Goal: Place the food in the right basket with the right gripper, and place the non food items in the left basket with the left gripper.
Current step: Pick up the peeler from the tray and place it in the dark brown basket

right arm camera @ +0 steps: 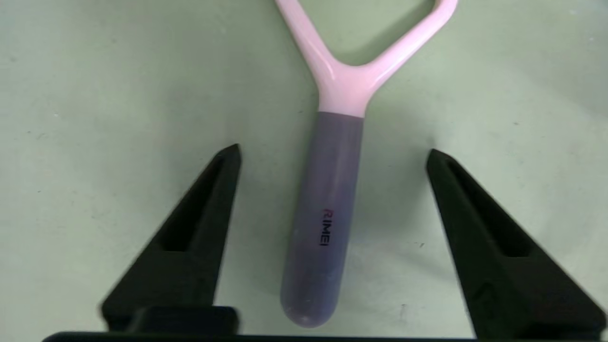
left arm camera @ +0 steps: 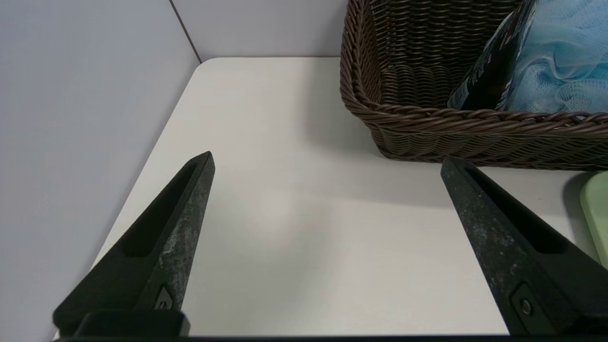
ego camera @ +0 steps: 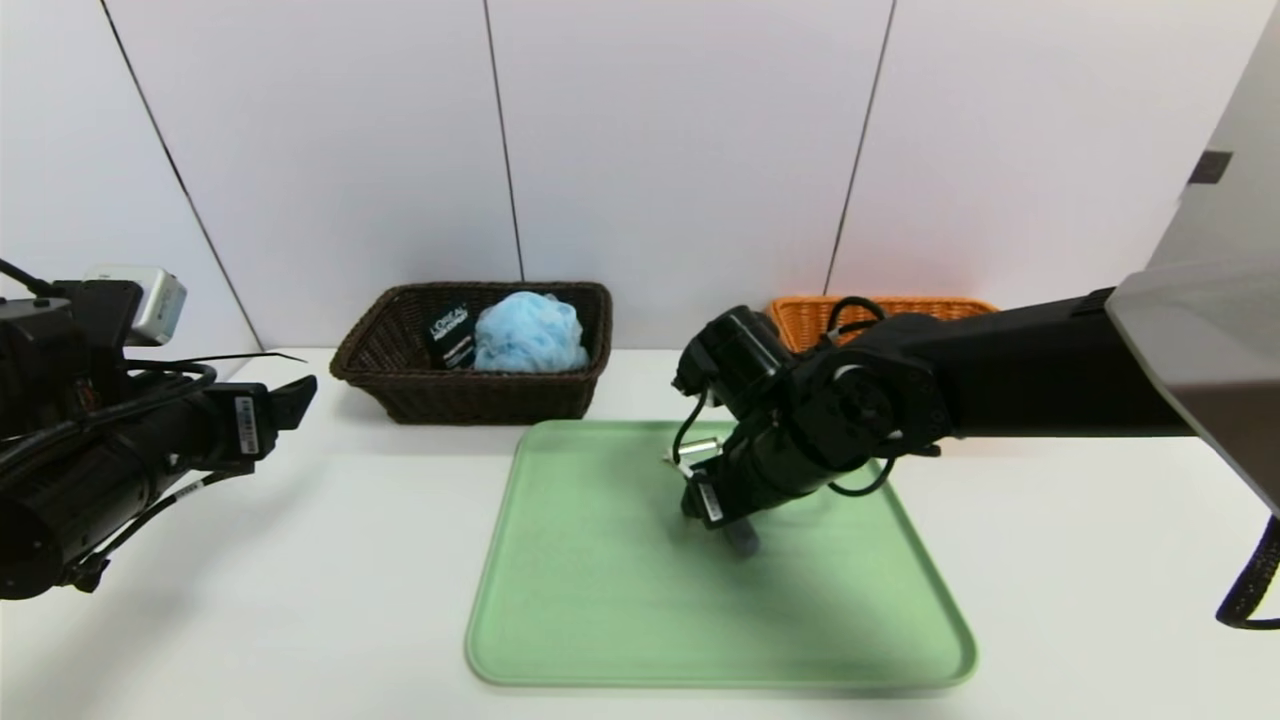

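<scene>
Working on the peeler [right arm camera: 327, 190] now, it seems, with the right gripper [right arm camera: 334, 149] low over the tray [ego camera: 600, 620]. Held partly open, with jaws on both sides of the grey handle, not touching it and gripping nothing. Next, need to shut on the handle, lift straight up and go to the dark basket [ego camera: 480, 400]. By the task, should be a job for the left gripper [left arm camera: 327, 156], so may need to pass it over. Parked off to the left above the worktop [ego camera: 300, 600], wide open and empty. Can see the pouf [ego camera: 530, 333] and tube [ego camera: 452, 337] in the dark basket. Cannot tell about food in the orange basket [ego camera: 792, 322], being partly behind the right arm [ego camera: 1020, 370]. Watch for a slip on the smooth handle.
</scene>
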Motion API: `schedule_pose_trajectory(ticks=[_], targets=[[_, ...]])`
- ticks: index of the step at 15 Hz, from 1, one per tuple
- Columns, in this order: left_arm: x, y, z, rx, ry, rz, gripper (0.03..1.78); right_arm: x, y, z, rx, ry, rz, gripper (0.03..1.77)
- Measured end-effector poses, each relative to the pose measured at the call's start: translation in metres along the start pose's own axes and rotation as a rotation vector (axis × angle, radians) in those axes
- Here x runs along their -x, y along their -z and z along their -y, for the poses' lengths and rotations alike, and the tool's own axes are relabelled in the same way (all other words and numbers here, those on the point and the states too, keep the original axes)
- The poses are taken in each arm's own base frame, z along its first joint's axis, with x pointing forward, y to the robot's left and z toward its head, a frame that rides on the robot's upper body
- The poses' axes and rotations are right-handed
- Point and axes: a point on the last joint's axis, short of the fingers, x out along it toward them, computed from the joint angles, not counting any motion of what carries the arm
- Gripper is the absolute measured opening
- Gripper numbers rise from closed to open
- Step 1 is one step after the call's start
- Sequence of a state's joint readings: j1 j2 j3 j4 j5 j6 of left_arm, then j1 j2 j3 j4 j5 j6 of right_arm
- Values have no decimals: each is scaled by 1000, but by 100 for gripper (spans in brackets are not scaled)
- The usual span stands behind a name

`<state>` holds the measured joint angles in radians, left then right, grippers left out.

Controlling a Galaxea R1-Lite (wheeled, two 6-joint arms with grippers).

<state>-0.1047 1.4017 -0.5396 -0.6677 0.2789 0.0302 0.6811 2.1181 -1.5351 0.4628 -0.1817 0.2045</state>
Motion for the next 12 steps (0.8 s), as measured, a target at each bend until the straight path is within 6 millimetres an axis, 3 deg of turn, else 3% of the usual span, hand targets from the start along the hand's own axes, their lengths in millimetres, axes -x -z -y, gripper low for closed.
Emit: schedule_pose_trajectory(ticks=[4, 6, 12], targets=[[0, 0, 0, 0, 0, 0, 169, 5, 0, -1, 6, -1, 1, 79], [0, 0, 0, 0, 1, 0, 169, 8, 1, -3, 11, -4, 1, 25], [-1, 1, -4, 4, -17, -5, 169, 23, 1, -9, -4, -16, 35, 27]])
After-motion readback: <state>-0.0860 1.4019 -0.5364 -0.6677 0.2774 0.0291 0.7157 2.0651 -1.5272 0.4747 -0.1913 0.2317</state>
